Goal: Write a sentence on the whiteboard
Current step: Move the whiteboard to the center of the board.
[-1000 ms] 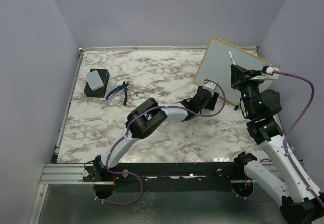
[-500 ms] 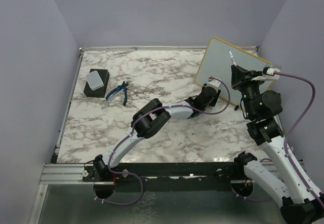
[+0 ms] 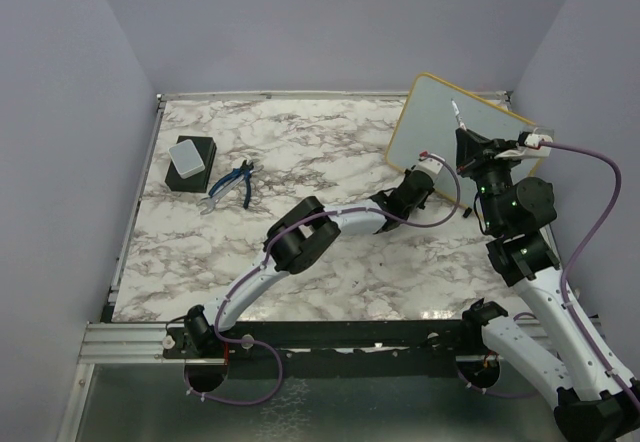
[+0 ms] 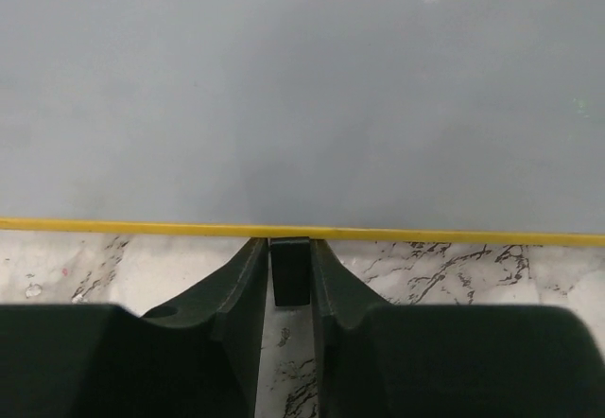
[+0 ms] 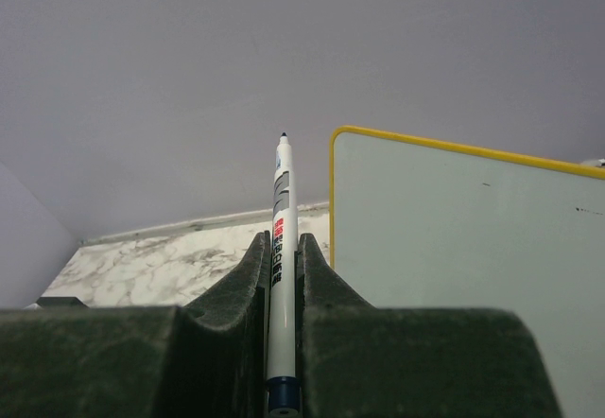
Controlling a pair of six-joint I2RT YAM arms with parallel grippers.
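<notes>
The whiteboard [image 3: 440, 127], white with a thin yellow frame, stands tilted at the back right. No sentence shows on its face [image 4: 302, 96] in any view. My left gripper [image 3: 420, 184] is low at the board's bottom edge. In the left wrist view, the left gripper [image 4: 290, 243] is closing on the board's small black foot [image 4: 290, 271], a finger at each side. My right gripper [image 3: 462, 142] hovers in front of the board, shut on a white marker [image 5: 281, 210]. The marker's tip points up, just left of the board's frame [image 5: 333, 200].
A black eraser block with a grey top [image 3: 190, 162] and blue-handled pliers [image 3: 230, 184] lie at the left of the marble table. The board's second black foot [image 3: 468, 210] sits near the right arm. Purple walls close in on three sides.
My left gripper has slid forward to the board's lower edge and its jaws have narrowed around the black foot. The right arm and marker have not moved.
</notes>
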